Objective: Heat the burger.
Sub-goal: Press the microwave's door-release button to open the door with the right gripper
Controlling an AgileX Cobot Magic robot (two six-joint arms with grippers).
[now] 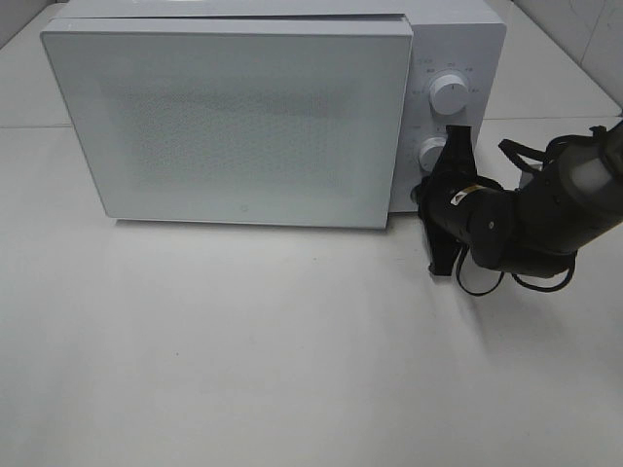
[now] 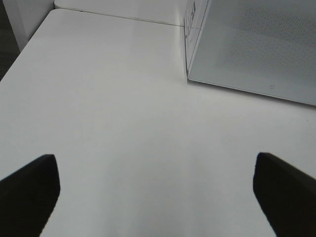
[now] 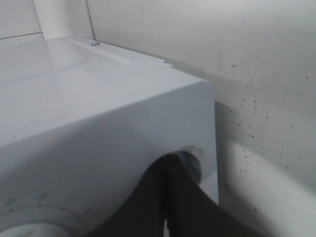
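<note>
We are looking down on a white microwave (image 1: 465,34) standing on the white desk (image 1: 243,360), its pale door (image 1: 234,122) facing us with one edge sitting slightly proud of the body. We are not seeing the burger in any view, so we cannot tell where it is. The right gripper (image 1: 426,180) is reaching in from the right, turned on its side, and is meeting the control panel at the round button, below the lower knob. In the right wrist view its fingers (image 3: 185,207) are lying drawn together, the jaws narrow with only a thin seam between them, and the tips are touching the button. The left gripper (image 2: 158,197) is hovering over bare desk near the microwave's front corner, its jaws spread wide and holding nothing.
</note>
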